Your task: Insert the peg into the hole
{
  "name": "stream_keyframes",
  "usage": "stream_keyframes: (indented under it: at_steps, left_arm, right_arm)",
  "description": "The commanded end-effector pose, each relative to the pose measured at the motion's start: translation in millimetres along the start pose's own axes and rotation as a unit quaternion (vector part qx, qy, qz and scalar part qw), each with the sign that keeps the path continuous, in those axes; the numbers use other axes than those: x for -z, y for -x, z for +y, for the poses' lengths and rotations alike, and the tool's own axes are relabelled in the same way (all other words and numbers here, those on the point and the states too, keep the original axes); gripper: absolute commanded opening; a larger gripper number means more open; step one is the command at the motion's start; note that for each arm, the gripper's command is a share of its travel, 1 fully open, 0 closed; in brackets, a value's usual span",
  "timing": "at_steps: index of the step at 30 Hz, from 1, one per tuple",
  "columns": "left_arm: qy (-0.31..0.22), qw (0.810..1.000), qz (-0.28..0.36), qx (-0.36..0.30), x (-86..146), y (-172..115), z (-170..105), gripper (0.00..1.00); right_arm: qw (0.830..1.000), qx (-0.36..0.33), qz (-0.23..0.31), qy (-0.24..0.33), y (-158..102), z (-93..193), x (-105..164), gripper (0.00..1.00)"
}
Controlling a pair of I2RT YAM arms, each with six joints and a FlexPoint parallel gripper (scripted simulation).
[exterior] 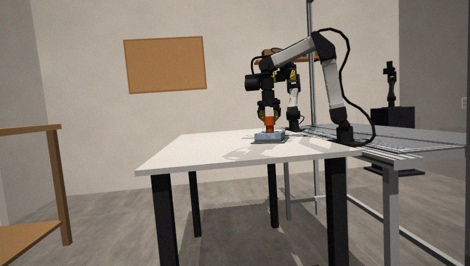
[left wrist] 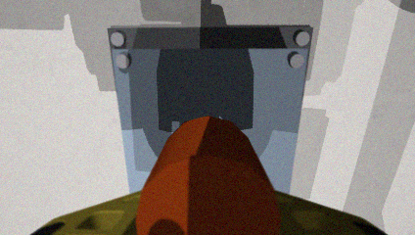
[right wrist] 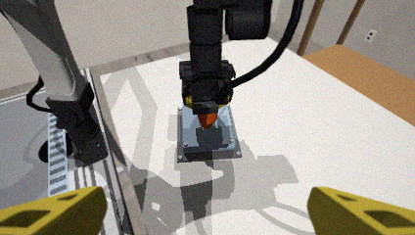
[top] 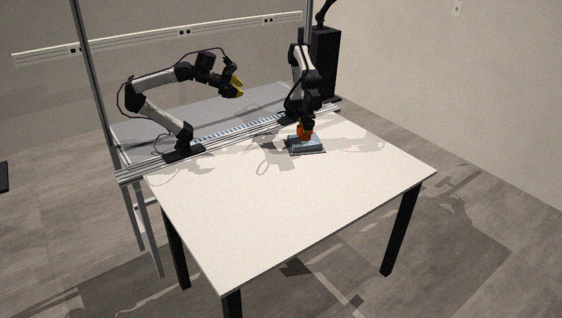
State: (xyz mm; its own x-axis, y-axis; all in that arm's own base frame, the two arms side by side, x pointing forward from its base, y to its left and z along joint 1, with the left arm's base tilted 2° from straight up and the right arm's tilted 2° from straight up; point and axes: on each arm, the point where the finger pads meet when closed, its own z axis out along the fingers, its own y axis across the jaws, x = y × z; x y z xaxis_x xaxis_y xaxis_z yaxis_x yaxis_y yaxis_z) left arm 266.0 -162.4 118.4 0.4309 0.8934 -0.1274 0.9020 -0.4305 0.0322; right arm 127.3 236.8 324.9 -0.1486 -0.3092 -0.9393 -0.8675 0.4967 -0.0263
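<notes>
The orange peg point(top: 304, 136) point(exterior: 269, 121) point(left wrist: 210, 171) point(right wrist: 207, 118) has a wide upper part and a narrower lower part, and stands about upright. My left gripper point(exterior: 269, 116) point(right wrist: 207, 108) is shut on its wide part. The blue plate point(top: 306, 148) point(exterior: 269, 136) point(left wrist: 132, 162) point(right wrist: 189, 128) lies on the table under it. In the exterior view the narrow part shows down to the plate's top face; whether its tip touches or is in the hole I cannot tell. Peg and shadow hide the hole. My right gripper point(top: 240, 88) point(right wrist: 207, 196) is open and empty, raised away from the plate.
The plate sits on a dark flange with round bolt heads point(left wrist: 117, 39) at its corners. The white table point(top: 276, 205) point(exterior: 198, 154) carries arm shadows. The rail point(top: 244, 136) with both arm bases runs along the table's back edge.
</notes>
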Motion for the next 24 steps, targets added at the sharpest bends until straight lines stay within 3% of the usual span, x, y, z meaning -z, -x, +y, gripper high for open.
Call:
stream_keyframes:
  at_steps: [1,24]
  left_arm:
    - [0.008,1.000,-0.004,0.002,-0.9,-0.6,2.9,0.34]
    - [0.003,1.000,-0.004,0.002,-14.6,-3.9,1.7,0.34]
  right_arm:
    - [1.000,-0.002,-0.014,0.001,8.7,0.3,5.4,1.00]
    - [1.000,-0.002,-0.014,0.001,8.7,0.3,5.4,1.00]
